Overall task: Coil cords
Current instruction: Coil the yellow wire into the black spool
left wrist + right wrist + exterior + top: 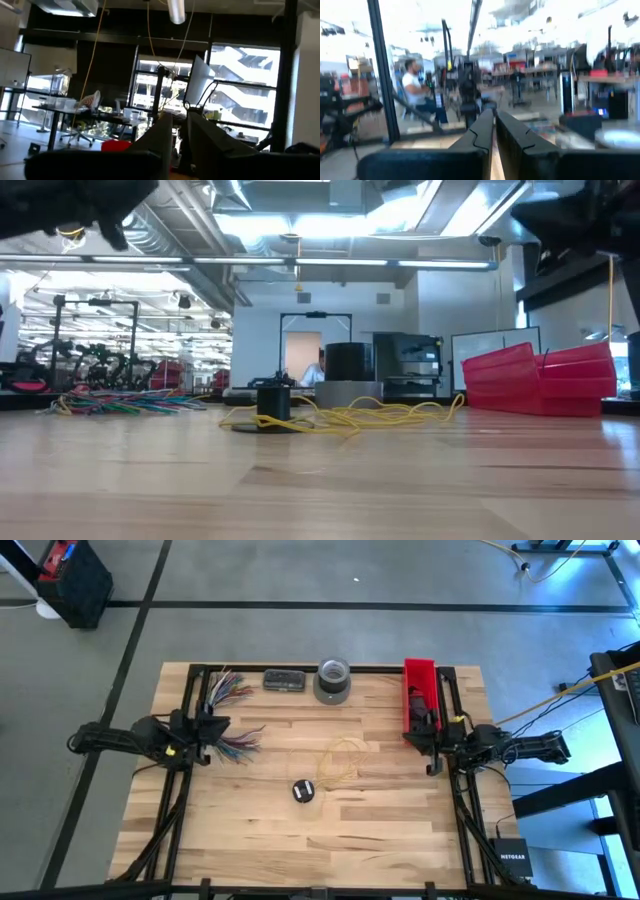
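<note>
High view shows you the wooden desk (300, 840) from above, with a dark arm parked at each side edge. Your left gripper (212, 726) sits above a fan of coloured wires (235, 740), fingers (160, 132) clenched with only a slit between them. Your right gripper (432, 740) rests beside the red bin (418, 690), fingers (482, 130) also clenched, grasping nothing. A grey tape roll (332, 680) stands at the far edge. Loose yellow cable (340, 762) sprawls mid-desk. A small round black spool lies near the desk's middle, just beside that cable, well apart from both grippers.
</note>
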You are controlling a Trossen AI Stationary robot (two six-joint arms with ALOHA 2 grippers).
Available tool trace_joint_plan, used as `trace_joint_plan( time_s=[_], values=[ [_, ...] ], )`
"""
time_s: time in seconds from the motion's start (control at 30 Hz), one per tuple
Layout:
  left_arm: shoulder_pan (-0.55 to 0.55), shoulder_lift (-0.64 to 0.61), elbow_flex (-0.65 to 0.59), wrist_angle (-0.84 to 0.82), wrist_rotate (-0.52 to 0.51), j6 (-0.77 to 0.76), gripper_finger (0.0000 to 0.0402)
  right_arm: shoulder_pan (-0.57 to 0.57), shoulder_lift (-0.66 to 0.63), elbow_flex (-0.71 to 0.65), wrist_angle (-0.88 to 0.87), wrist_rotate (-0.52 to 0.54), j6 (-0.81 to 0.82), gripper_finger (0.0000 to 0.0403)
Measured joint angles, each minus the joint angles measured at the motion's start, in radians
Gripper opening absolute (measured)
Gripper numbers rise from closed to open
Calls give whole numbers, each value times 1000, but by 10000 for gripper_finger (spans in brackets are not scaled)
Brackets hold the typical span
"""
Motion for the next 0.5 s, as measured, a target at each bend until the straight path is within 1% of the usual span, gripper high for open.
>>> trace_joint_plan(
  time_s=[0.07, 0.17, 0.3, 0.4, 0.5],
  values=[
    [0, 74, 64, -5, 1, 32, 56, 0, 25, 14, 0, 0, -35, 25],
    [-1, 218, 193, -13, 20, 123, 56, 0, 80, 81, 7, 0, -71, 25],
    [-1, 469, 370, -30, 22, 227, 56, 0, 183, 170, 6, 1, -137, 25],
    [-1, 652, 495, -101, 22, 241, 56, 0, 268, 230, 14, 6, -193, 25],
    [-2, 809, 581, -195, 22, 242, 56, 0, 345, 281, 15, 12, -217, 25]
  ],
)
